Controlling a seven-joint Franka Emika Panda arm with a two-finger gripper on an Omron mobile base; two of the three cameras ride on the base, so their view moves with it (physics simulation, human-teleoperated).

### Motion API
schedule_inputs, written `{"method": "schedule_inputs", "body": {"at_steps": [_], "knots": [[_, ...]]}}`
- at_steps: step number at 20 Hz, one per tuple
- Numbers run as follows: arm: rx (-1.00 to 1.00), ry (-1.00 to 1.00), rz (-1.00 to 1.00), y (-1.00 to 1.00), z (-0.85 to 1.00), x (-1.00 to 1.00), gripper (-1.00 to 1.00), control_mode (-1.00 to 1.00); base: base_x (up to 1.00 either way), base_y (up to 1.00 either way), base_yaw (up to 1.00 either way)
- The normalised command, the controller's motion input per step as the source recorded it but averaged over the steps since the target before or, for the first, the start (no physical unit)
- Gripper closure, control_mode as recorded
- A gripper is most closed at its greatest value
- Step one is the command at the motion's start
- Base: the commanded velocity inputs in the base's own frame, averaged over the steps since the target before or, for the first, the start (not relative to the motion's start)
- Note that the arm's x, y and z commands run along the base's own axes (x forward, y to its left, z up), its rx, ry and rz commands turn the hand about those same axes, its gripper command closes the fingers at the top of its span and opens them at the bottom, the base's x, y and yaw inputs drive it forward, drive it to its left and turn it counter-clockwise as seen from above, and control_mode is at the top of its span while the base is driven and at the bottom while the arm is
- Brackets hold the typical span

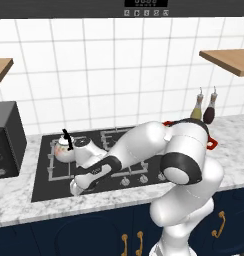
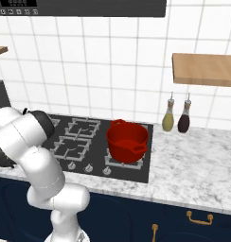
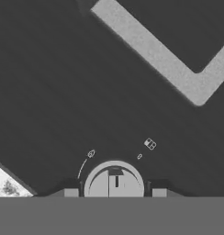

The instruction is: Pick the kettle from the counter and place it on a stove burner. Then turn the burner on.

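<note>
The kettle [image 1: 63, 149], likely light and rigid (best gripped by its arched handle), is set down; fingers [image 3: 71, 192] are spread around a knob [image 3: 114, 182].

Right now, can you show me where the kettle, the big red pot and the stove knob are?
kettle [image 1: 63, 151]: left base view, on its round body.
red pot [image 2: 127, 140]: right base view, on its front wall.
knob [image 3: 114, 182]: hand view, on its face.

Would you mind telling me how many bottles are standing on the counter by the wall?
2. An olive-green bottle and a dark brown bottle stand side by side on the counter against the tiled wall, to the right of the red pot. None looks hidden.
</note>
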Motion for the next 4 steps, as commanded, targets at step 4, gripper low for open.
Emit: {"method": "schedule_inputs", "body": {"at_steps": [4], "knots": [[0.00,-0.02,0.00,0.00,0.13,0.00,-1.00,-1.00,0.00,0.00,0.00]]}}
